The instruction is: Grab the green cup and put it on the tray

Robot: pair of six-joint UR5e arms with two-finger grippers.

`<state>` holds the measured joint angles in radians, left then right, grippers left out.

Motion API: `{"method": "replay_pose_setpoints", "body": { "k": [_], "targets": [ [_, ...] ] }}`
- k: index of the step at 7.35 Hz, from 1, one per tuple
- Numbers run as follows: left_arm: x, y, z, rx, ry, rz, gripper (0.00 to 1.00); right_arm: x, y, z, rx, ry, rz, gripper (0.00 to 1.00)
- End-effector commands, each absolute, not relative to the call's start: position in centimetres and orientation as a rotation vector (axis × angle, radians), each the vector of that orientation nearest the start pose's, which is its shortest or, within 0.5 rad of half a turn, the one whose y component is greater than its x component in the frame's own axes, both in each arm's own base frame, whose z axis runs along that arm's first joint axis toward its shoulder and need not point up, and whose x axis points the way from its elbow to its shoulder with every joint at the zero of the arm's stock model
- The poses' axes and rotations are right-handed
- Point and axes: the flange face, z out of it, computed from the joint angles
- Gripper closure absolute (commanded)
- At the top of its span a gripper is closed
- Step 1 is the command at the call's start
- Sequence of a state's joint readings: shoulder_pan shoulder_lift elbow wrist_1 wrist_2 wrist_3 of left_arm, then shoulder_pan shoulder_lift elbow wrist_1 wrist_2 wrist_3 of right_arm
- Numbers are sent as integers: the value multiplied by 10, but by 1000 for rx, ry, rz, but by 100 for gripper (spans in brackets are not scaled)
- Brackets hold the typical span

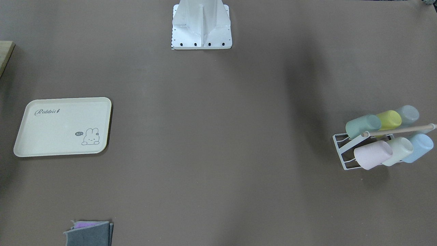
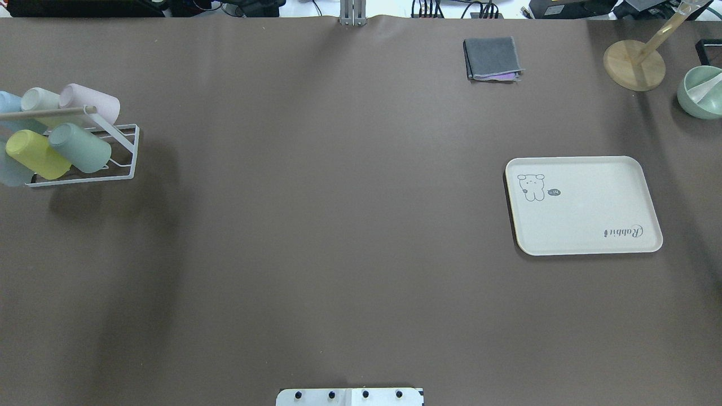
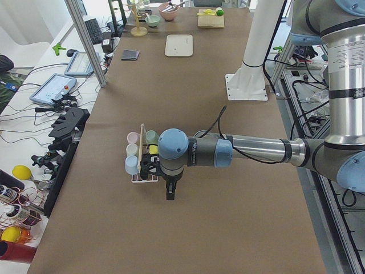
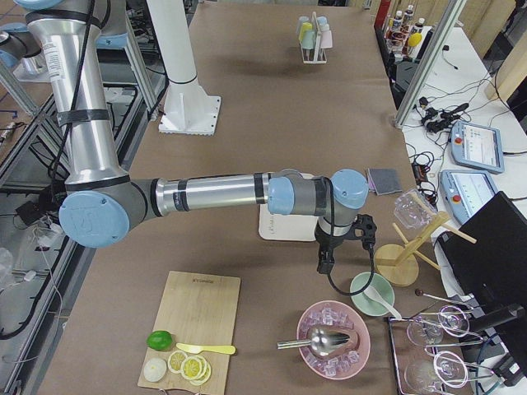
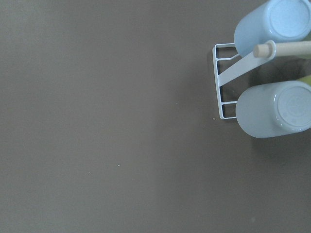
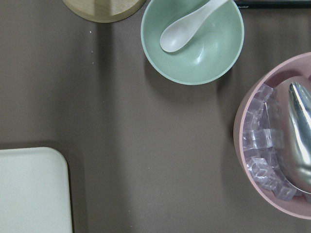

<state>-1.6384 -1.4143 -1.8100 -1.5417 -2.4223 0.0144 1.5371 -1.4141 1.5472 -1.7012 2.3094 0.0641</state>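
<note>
The green cup lies tilted on a white wire rack with several other pastel cups, at the table end on my left. The cream tray with a rabbit drawing lies flat and bare on my right; its corner shows in the right wrist view. My left gripper hangs just off the rack's end, seen only in the exterior left view. My right gripper hangs beyond the tray, near a green bowl. I cannot tell whether either is open or shut.
The left wrist view shows two light blue cups on the rack. A folded grey cloth, a wooden stand, a green bowl with a spoon and a pink bowl of ice lie past the tray. The robot base is mid-table.
</note>
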Motion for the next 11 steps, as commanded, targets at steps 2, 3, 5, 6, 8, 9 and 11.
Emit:
{"method": "replay_pose_setpoints", "body": {
  "k": [2, 3, 5, 6, 8, 9, 11],
  "targets": [
    [-87, -424, 606, 98, 842, -21, 1, 47, -557, 604, -37, -751, 29, 0],
    [-87, -424, 607, 108, 841, -17, 1, 46, -556, 605, -38, -752, 28, 0],
    [-87, -425, 606, 111, 841, -15, 1, 46, -556, 609, -45, -752, 31, 0],
    [-87, -425, 605, 112, 841, -15, 1, 46, -556, 608, -45, -755, 31, 0],
    [-87, -425, 604, 114, 842, -14, 1, 45, -554, 611, -53, -767, 33, 0],
    [-87, -426, 603, 115, 842, -13, 1, 45, -554, 611, -53, -767, 33, 0],
    [-87, -426, 604, 115, 841, -13, 1, 45, -554, 606, -44, -772, 29, 0]
  ]
}}
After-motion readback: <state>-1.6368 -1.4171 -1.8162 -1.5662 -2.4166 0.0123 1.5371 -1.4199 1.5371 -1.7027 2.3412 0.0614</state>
